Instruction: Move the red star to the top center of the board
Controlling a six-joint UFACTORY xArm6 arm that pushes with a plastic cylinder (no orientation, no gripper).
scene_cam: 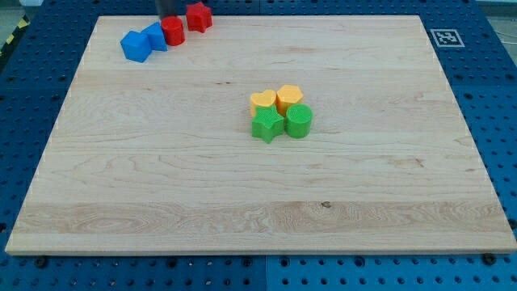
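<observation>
Dark rod at top edge, my tip [178, 18] seemingly touching red block [199, 16]

the board [161, 186] is pale natural wood with fine grain lines and a small dark knot toward five o'clock, lying on a blue surface [493, 97] patterned with rows of dark holes, and a black-and-white square marker [445, 37] sits off its two o'clock corner. toward eleven o'clock are a red star [199, 16], a red block [172, 31] and two blue blocks [136, 46] [156, 36]. near the centre cluster a yellow heart [262, 101], a yellow-orange hexagonal block [289, 98], a green star [267, 125] and a green rounded block [298, 121], all with finely ribbed surfaces.
</observation>
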